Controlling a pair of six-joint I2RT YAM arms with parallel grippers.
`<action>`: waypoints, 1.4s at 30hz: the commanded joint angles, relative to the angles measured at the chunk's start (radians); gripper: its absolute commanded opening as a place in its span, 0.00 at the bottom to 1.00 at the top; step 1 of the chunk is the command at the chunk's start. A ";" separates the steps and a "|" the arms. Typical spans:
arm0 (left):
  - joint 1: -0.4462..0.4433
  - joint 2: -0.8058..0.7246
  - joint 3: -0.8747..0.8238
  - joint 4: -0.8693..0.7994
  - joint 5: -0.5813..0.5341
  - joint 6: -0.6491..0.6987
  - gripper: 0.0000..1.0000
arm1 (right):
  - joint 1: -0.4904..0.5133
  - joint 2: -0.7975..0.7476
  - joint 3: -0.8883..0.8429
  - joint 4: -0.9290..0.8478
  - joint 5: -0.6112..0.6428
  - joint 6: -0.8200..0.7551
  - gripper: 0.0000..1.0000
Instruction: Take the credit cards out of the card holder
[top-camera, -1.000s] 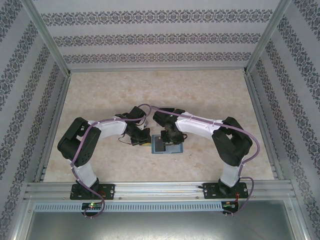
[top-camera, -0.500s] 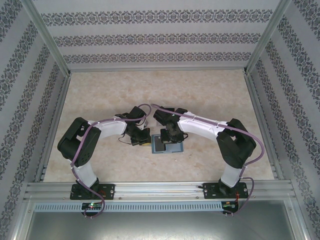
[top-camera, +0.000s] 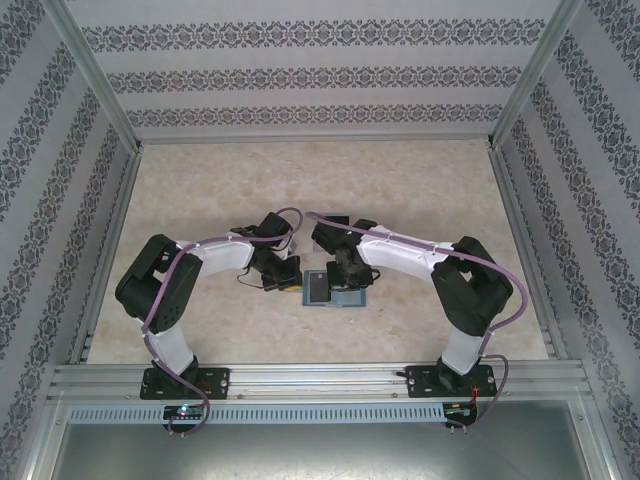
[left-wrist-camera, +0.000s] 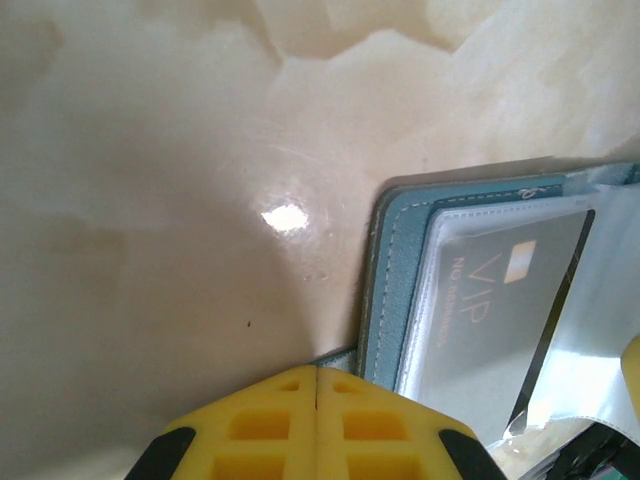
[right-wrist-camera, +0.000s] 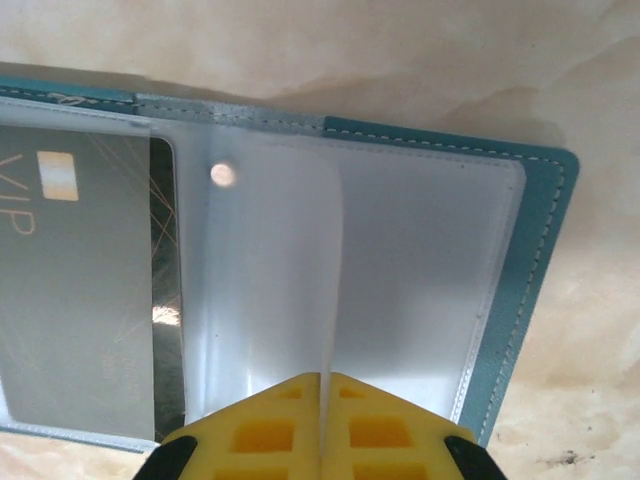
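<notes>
Top external: both arms fold inward over the open card holder (top-camera: 352, 298), flat on the surface (top-camera: 420, 190), long axis left–right. Left fingers (left-wrist-camera: 262, 425) are together at its left edge; right fingers (right-wrist-camera: 385, 425) pinch its clear sleeve (right-wrist-camera: 280, 270).

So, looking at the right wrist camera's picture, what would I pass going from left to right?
Dark VIP card in its pocket → clear sleeve standing up, pinched by the right gripper → empty clear pocket → teal edge of the card holder → bare table.
</notes>
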 joint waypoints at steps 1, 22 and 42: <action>0.006 0.025 0.010 -0.072 -0.024 0.024 0.01 | -0.011 0.003 -0.024 -0.031 0.056 -0.018 0.08; 0.005 0.011 0.014 -0.081 -0.019 0.018 0.01 | -0.023 0.037 -0.059 -0.067 0.151 -0.019 0.30; -0.010 -0.041 0.065 -0.116 -0.035 0.014 0.01 | -0.043 -0.092 -0.038 -0.037 0.068 -0.013 0.31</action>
